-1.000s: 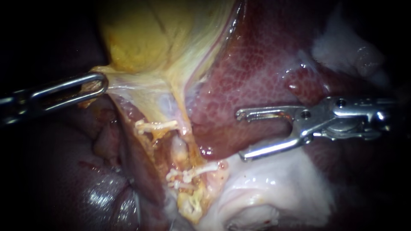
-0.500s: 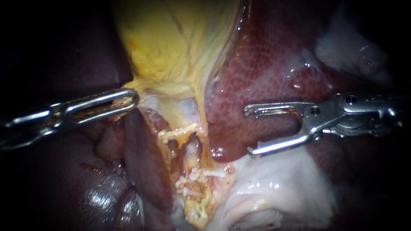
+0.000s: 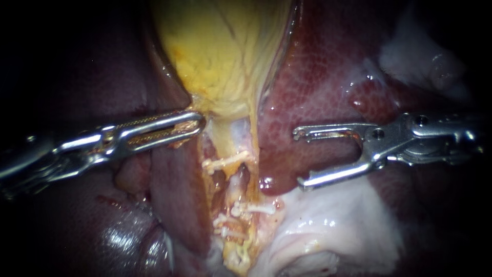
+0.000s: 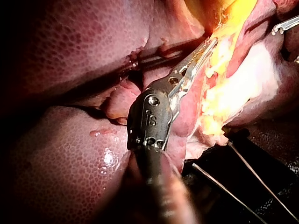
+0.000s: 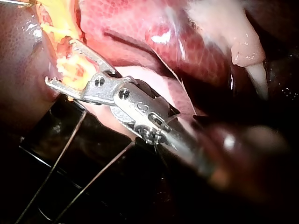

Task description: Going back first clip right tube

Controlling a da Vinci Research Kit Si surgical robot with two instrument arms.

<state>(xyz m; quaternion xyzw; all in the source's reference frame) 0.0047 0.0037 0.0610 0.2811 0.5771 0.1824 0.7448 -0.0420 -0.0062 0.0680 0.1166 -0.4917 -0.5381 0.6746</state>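
left instrument (image 3: pixel 197 123): silver, slotted serrated jaws, dark screwed wrist | right instrument (image 3: pixel 297 159): silver, slim hook-tipped jaws, pivot screws

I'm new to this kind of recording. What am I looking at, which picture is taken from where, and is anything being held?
This is a surgical robot working with two thin metal instruments on a pig's liver and yellowish gallbladder at a bench. One picture comes from the endoscope, a camera close to the tissue. The other two come from cameras riding on each arm, looking along that arm's own instrument. The left instrument has its jaws shut on the gallbladder's lower end. The right instrument hangs over the liver with its jaws open and empty. Between them, a pale tube carries small white clips.
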